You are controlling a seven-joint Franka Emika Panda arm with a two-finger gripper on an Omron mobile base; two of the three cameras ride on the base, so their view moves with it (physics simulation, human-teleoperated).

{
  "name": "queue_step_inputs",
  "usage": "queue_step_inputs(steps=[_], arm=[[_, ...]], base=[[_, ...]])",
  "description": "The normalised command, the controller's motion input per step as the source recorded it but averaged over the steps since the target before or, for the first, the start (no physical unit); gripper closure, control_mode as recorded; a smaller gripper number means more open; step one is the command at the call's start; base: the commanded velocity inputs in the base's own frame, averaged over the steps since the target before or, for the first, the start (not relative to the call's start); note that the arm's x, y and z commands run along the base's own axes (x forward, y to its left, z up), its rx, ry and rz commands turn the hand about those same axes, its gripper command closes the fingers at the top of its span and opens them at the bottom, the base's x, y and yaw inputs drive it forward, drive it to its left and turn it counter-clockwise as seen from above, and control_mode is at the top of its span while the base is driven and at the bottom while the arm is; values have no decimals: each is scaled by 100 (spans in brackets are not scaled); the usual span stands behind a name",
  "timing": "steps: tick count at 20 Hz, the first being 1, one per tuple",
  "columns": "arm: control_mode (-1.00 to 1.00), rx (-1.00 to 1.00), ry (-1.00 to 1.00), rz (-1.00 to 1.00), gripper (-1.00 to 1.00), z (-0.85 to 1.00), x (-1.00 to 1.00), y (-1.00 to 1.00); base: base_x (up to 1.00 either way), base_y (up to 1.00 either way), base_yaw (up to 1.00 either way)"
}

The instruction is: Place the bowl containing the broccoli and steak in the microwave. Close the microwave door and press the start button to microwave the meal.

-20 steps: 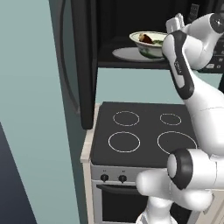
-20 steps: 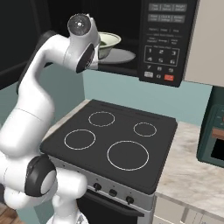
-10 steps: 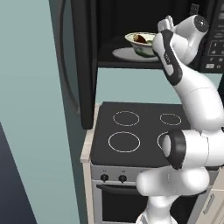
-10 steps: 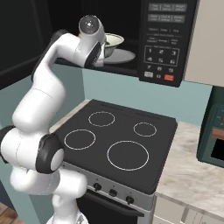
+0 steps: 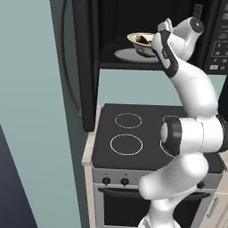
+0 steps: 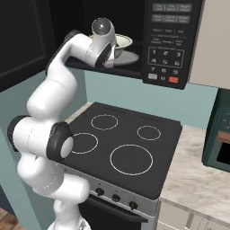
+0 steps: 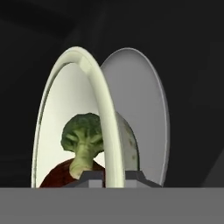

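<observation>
In the left base view we see the bowl [image 5: 143, 43] already inside the microwave [image 5: 147, 33], just above the pale turntable plate [image 5: 129, 55] on the cavity floor, with the steak [image 5: 142, 39] showing dark over its rim. The gripper [image 5: 155, 44] is at the bowl's near edge. The microwave door [image 5: 86, 62] stands swung wide open, to the left of the bowl. Our worry here is the exit: if the arm pulls back before letting go, it drags the bowl off the plate and toward the cavity's front lip, above the stovetop [image 5: 149, 136].

In the right base view the wrist covers most of the bowl [image 6: 121, 42], which sits over the plate [image 6: 128, 57], left of the keypad panel [image 6: 165, 42]. We cannot tell from here whether the bowl's base is down or a little above the plate; a release while it hangs would let it drop and tip.

In the hand view the fingertips [image 7: 89, 178] are pinched narrow on the bowl's rim [image 7: 103, 118], one inside and one outside. The broccoli [image 7: 83, 141] sits just inside the rim, near the inner finger, with the steak [image 7: 59, 175] beside it. The view is rolled, so the bowl's tilt is hard to judge. An edge grip is weak: a slip would pivot the bowl and spill the food.
</observation>
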Motion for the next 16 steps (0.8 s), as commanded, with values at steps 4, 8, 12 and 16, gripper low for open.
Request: queue_step_inputs(steps=[4, 8, 12, 16], arm=[[-100, 0, 5, 0, 100, -4, 47, -12], [-100, 0, 2, 0, -100, 0, 8, 0], [-100, -1, 0, 0, -100, 0, 0, 0], [-100, -2, 0, 0, -100, 0, -3, 0]], base=[[0, 0, 0], [0, 0, 0], [0, 0, 0], [0, 0, 0]])
